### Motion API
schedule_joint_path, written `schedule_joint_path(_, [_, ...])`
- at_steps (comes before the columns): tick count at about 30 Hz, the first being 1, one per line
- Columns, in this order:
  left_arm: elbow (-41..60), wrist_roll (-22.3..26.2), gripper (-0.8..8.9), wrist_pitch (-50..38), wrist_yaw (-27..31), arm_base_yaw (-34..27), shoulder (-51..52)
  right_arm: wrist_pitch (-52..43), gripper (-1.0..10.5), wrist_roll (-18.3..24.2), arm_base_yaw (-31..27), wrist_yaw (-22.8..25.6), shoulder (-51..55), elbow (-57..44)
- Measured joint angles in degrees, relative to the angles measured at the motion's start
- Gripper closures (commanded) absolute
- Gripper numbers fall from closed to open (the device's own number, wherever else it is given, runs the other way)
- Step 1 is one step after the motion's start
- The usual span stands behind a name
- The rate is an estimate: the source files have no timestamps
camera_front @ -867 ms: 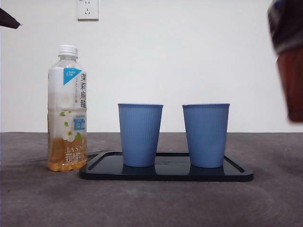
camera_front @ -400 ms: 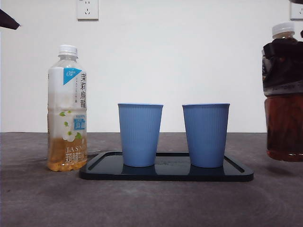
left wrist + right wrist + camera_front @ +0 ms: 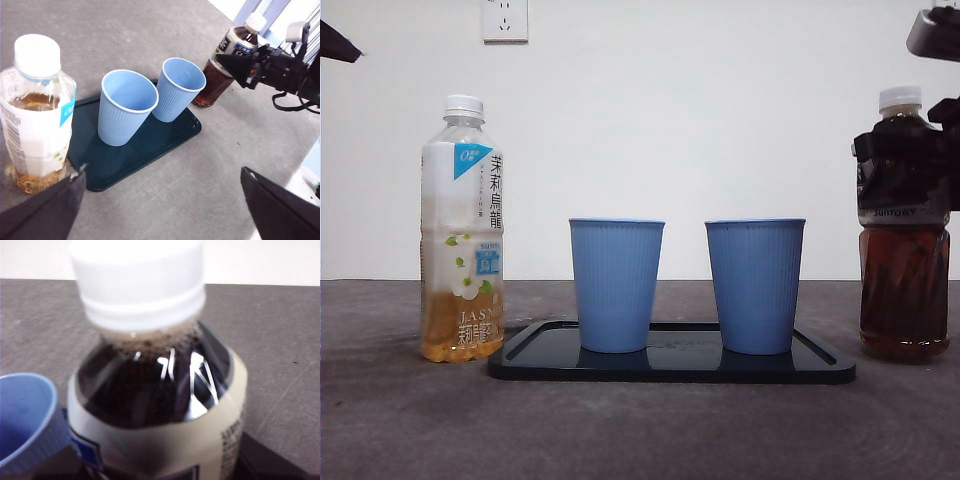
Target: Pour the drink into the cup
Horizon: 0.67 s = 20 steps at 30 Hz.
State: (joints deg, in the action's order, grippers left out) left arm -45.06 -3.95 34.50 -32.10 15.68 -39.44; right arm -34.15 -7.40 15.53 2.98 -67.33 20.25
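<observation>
A dark tea bottle (image 3: 905, 290) with a white cap stands on the table, right of the tray. My right gripper (image 3: 910, 165) is shut around its upper label; the left wrist view shows the grip too (image 3: 235, 62). The right wrist view is filled by the bottle's neck and cap (image 3: 150, 385). Two empty blue cups (image 3: 616, 285) (image 3: 755, 285) stand upright on the black tray (image 3: 670, 368). My left gripper (image 3: 162, 172) is open and empty, held above the table in front of the tray.
A jasmine tea bottle (image 3: 462, 230) with a white cap and a little amber liquid stands left of the tray, near my left gripper (image 3: 37, 110). The left arm shows only as a black tip (image 3: 338, 42) at the top left. A wall socket (image 3: 505, 18) is behind.
The dark tea bottle in my right gripper came down from the upper right, shifted slightly left, and now rests on the table. Cups, tray and jasmine bottle have not moved.
</observation>
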Motion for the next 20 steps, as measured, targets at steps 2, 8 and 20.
schedule_joint_path(2, [0.0,0.0,3.17,0.0,0.0,0.0,-0.1,-0.9,7.7,-0.3,-0.3,0.0,-1.0,0.0])
schedule_joint_path(8, [0.0,0.0,3.17,0.0,0.0,0.0,-1.0,-2.3,7.6,-0.6,-0.9,-0.2,-2.2,0.0])
schedule_joint_path(20, [0.0,0.0,3.17,0.0,0.0,0.0,-1.5,-3.1,5.7,-0.6,-1.0,0.0,-2.1,0.2])
